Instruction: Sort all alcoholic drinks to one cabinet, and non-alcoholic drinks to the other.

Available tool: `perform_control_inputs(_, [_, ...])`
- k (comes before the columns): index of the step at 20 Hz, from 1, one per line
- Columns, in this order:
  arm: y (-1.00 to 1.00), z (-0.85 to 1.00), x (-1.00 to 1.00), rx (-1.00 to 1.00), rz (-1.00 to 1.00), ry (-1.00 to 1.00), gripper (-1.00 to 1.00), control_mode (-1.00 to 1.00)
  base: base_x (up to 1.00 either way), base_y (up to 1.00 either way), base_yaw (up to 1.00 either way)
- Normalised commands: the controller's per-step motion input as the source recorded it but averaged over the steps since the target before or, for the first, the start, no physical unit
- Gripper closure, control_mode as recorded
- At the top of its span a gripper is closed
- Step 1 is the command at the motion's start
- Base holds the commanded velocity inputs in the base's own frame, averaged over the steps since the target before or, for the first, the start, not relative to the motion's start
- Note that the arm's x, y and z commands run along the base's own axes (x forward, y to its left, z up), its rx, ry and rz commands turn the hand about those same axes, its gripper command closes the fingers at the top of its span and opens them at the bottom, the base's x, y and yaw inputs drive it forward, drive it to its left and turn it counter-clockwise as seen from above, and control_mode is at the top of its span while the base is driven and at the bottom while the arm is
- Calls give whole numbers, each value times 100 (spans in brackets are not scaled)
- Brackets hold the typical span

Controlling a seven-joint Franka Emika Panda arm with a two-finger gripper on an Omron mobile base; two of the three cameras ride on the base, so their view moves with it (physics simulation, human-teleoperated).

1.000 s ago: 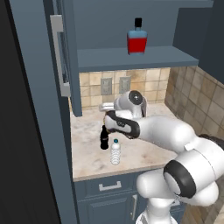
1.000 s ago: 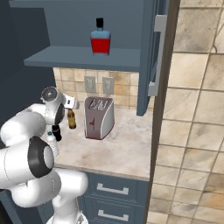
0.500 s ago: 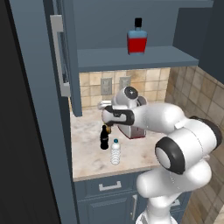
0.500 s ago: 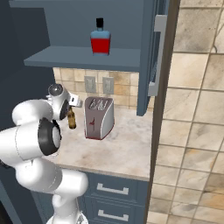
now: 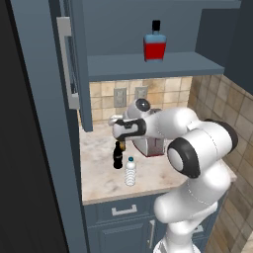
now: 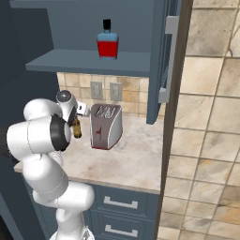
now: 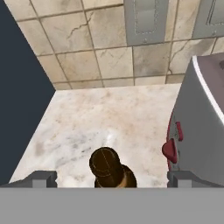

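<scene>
Cabinet (image 5: 148,66): open above the counter, its door (image 5: 69,64) swung out on the left side in the left base view; the shelf carries one bottle.
Counter (image 5: 99,178): pale marble top, tiled wall with two outlets behind it.
Toaster (image 6: 107,125): grey with a red lever, standing upright near the back wall (in the hand view it is just right of the beer bottle).
Red bottle (image 5: 154,43): squat, square, black cap, upright on the cabinet shelf, well above the other drinks.
Water bottle (image 5: 130,171): clear, ribbed, upright near the counter's front edge, just beside the cola bottle.
Cola bottle (image 5: 117,157): small and black, upright on the counter, just behind and left of the water bottle.
Beer bottle (image 7: 110,169): amber-brown, upright on the counter beside the toaster; the hand view looks down on its cap.
Gripper (image 7: 109,178): directly over the beer bottle, jaws wide apart with one fingertip (image 7: 41,178) on each side of the neck, not touching it.
</scene>
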Motion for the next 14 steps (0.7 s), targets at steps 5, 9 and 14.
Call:
perform_control_inputs(5, [13, -21, 16, 0, 0, 3, -100, -100, 0, 0, 0])
perform_control_inputs(9, [7, -14, 15, 0, 0, 1, -100, -100, 0, 0, 0])
perform_control_inputs(14, [0, -9, 13, 0, 1, 0, -100, -100, 0, 0, 0])
